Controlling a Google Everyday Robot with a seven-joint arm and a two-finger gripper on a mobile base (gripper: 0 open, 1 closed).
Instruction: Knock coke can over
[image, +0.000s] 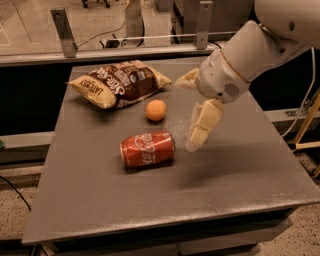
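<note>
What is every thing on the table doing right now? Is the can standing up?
coke can: lying on its side, not standing.
tool: hovering just right of the coke can, holding nothing.
orange: sitting on the table behind the coke can.
chip bag: lying flat at the back.

Counts: one coke can (147, 149). One round orange fruit (156, 110). One chip bag (120, 82). That makes three loose items, all on one grey table (100, 200). One robot arm (250, 50) with one gripper (202, 122), which hangs above the table just to the right of the can and near the fruit.
</note>
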